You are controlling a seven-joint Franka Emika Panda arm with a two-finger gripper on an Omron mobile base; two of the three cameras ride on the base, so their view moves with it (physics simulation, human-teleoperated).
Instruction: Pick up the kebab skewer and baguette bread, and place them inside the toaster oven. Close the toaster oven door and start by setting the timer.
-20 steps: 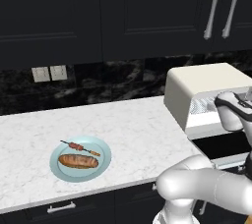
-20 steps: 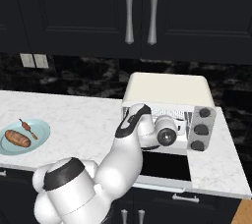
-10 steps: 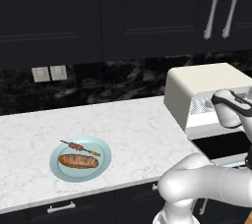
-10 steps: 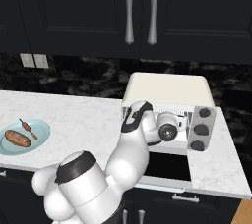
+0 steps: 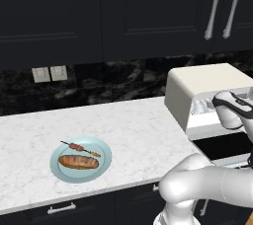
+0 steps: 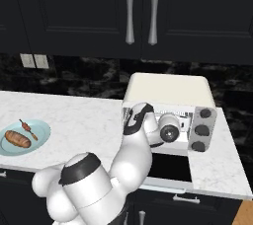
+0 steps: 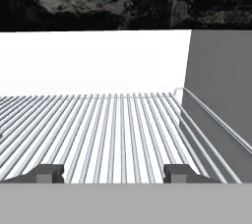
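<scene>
Toaster oven (image 6: 170,91) rack (image 7: 113,129) lies under the empty, parted gripper (image 7: 112,173).

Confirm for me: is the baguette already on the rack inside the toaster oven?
No. The baguette bread lies on the plate beside the kebab skewer, and the toaster oven's wire rack is bare.

A rendered home kitchen: dark upper cabinets (image 6: 74,17) with silver bar handles (image 6: 129,11), black marble backsplash (image 5: 99,86) with wall outlets (image 5: 49,74), white marble tabletop (image 5: 123,135), a cream toaster oven (image 6: 170,95), food on a pale blue plate (image 5: 101,162).
</scene>
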